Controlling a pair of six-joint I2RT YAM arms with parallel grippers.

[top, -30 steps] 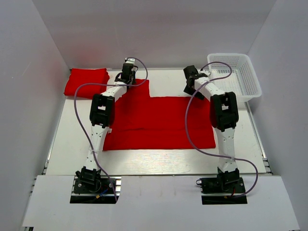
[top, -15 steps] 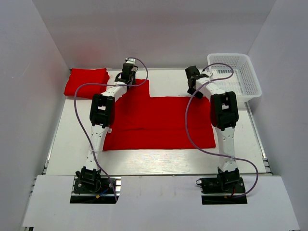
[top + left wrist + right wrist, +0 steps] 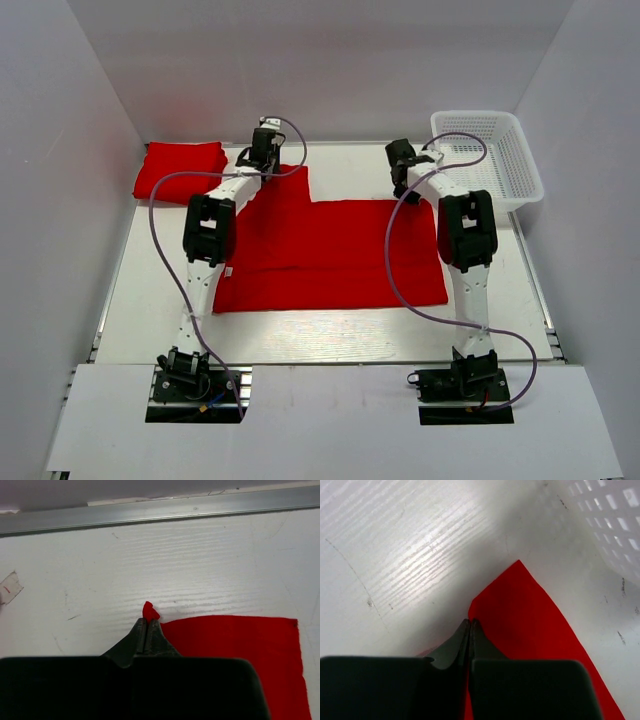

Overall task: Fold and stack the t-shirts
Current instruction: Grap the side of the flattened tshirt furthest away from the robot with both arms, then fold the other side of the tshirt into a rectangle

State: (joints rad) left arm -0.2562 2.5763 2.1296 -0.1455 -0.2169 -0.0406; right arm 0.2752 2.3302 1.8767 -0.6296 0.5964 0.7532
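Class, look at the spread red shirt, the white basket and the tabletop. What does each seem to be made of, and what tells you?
The spread t-shirt: soft matte cloth, likely cotton; it lies limp and flat with a crease line. The basket: white plastic, probably moulded, given its regular mesh of holes. The tabletop: hard white board, slightly shiny, finely ridged and scuffed; exact material unclear.

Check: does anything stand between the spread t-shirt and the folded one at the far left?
The left arm does: it reaches over the table that separates the spread t-shirt from the folded t-shirt. The left gripper pinches its edge.
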